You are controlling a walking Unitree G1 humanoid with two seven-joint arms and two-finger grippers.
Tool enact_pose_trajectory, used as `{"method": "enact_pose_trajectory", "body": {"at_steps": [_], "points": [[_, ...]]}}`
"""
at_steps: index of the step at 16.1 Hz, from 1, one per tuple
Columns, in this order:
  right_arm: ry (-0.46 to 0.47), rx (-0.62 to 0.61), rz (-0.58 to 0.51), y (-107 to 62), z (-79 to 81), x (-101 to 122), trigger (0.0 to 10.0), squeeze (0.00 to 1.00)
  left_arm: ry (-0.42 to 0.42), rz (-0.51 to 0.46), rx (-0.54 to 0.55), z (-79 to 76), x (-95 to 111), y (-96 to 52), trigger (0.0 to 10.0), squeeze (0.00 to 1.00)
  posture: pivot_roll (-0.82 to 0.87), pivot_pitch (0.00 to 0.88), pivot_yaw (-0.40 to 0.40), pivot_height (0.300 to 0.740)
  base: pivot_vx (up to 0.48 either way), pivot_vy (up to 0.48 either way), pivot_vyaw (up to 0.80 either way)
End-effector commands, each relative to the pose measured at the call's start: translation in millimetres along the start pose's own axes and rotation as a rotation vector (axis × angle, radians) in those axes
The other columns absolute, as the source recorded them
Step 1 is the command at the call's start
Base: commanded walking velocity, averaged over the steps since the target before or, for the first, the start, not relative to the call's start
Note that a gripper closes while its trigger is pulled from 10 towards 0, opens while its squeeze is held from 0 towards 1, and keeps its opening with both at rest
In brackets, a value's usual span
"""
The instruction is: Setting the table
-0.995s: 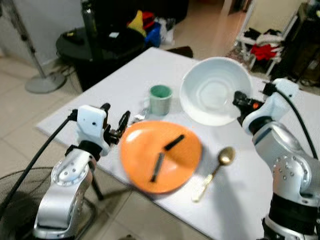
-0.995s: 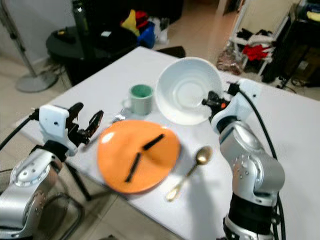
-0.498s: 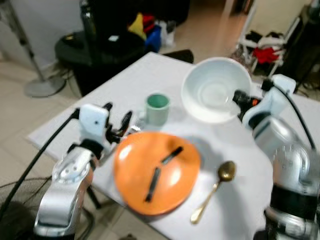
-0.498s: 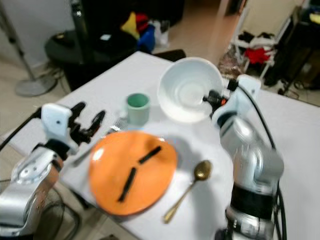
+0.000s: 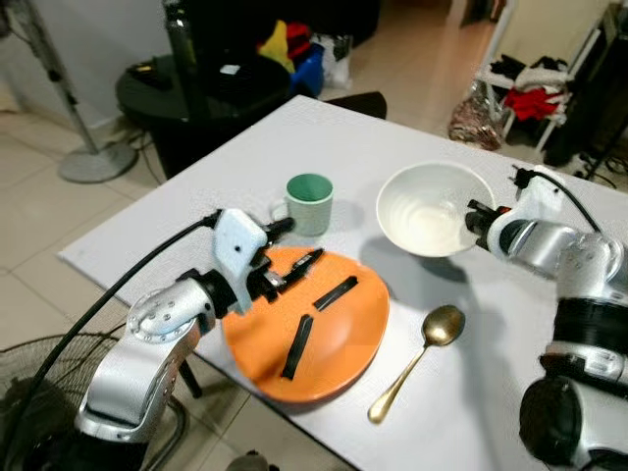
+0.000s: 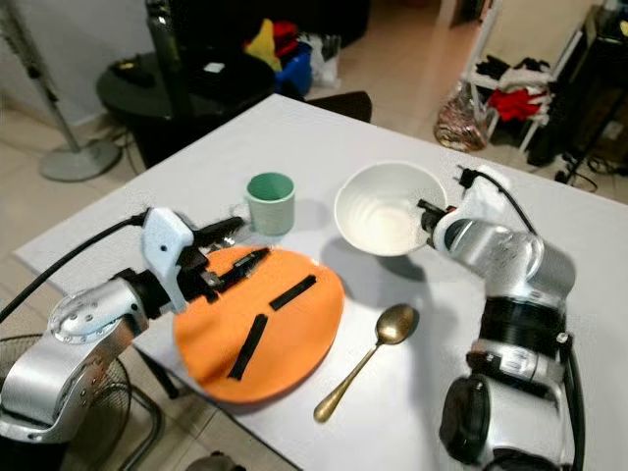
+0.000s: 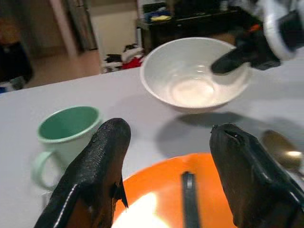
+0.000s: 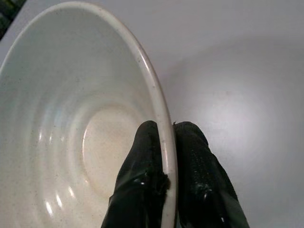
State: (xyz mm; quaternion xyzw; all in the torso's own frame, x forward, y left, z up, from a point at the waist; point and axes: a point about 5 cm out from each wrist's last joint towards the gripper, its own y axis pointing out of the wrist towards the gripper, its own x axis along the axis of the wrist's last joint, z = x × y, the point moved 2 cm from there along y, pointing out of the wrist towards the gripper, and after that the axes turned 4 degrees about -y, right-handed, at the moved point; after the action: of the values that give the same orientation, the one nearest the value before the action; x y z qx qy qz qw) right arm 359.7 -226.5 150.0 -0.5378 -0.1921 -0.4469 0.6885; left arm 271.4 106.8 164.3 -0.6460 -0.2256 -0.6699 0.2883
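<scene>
Change: the white bowl (image 5: 433, 208) is lower now, close to the table (image 5: 196, 211); it was tipped up high a moment ago. The left gripper (image 5: 285, 257) has moved in over the orange plate (image 5: 334, 339).
Meaning: the bowl looks almost put down, so its place is nearly set.
Right gripper (image 8: 164, 164): pinched tight on the bowl's rim, one finger inside, one outside.
Left gripper: fingers wide apart, holding nothing.
Plate: its near side sticks out past the table edge and could slip.
Room: the green cup (image 5: 309, 203) sits just beside the plate; the gold spoon (image 5: 417, 360) lies on the plate's right, with bare table behind the bowl.
</scene>
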Motion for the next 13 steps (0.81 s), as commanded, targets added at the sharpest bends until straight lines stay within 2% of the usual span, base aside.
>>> {"method": "enact_pose_trajectory", "body": {"at_steps": [1, 5, 8, 13], "points": [[-0.001, 0.043, -0.004, -1.6, 7.2, 13, 10.0, 0.0, -0.003, 0.02, -0.078, -6.7, 1, 0.7, 10.0, 0.0, 0.14, 0.0, 0.008, 0.727, 0.0, 0.0, 0.0], [-0.003, 0.075, 0.091, 5.7, 12.6, 13, 10.0, 0.0, -0.007, 0.051, -0.159, -12.7, -2, -3.0, 10.0, 0.0, 0.14, 0.0, 0.006, 0.727, 0.0, 0.0, 0.0], [-0.03, 0.123, 0.208, 6.2, 20.4, 1, 10.0, 0.0, -0.021, 0.065, -0.194, -17.8, -3, -4.6, 10.0, 0.0, 0.14, 0.0, 0.001, 0.727, 0.0, 0.0, 0.0], [-0.048, 0.153, 0.258, 7.5, 26.9, -13, 10.0, 0.0, -0.022, 0.07, -0.212, -20.6, -4, -3.2, 10.0, 0.0, 0.14, 0.0, -0.001, 0.727, 0.0, 0.0, 0.0]]}}
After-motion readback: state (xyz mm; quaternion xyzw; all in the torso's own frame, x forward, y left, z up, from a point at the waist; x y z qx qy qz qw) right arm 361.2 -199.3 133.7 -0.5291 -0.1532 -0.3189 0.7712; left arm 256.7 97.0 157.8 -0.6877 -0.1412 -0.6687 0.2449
